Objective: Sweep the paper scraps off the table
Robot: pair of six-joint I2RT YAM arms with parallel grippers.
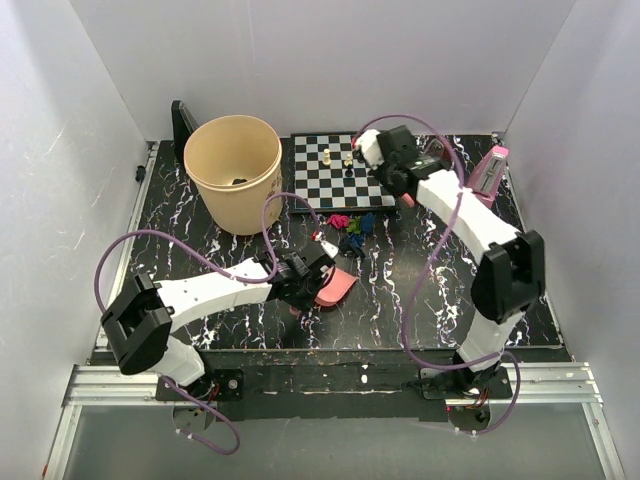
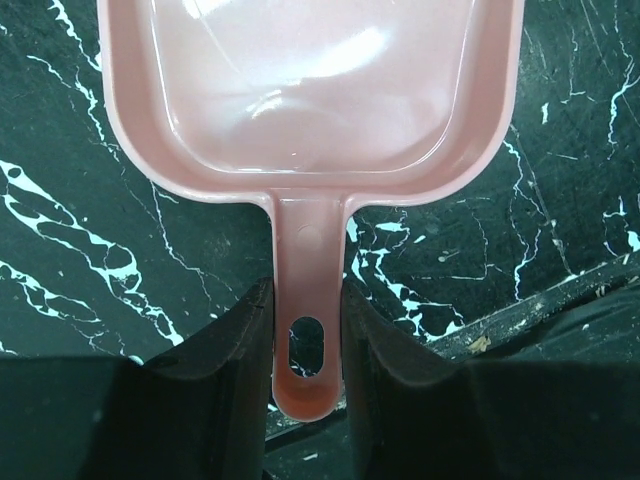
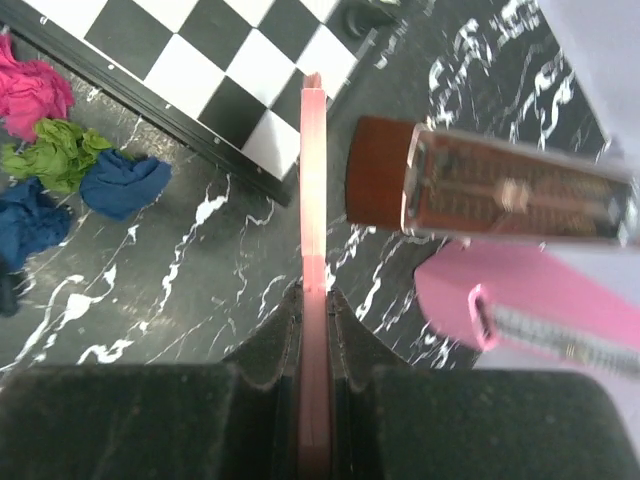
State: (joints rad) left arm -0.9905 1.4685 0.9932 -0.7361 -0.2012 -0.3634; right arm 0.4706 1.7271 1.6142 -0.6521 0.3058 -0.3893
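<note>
On the black veined table (image 1: 370,300), crumpled paper scraps (image 1: 350,228) lay at one o'clock of the pink plastic dustpan (image 2: 310,100), clamped ready in the left gripper (image 2: 308,310); right gripper (image 3: 314,300) pinched a pink strip (image 3: 313,180), perhaps the sweeper.

No word, brand or number is legible anywhere on the desk (image 1: 370,310); fine scale marks on the brown device (image 3: 500,190) are too blurred to read.
</note>
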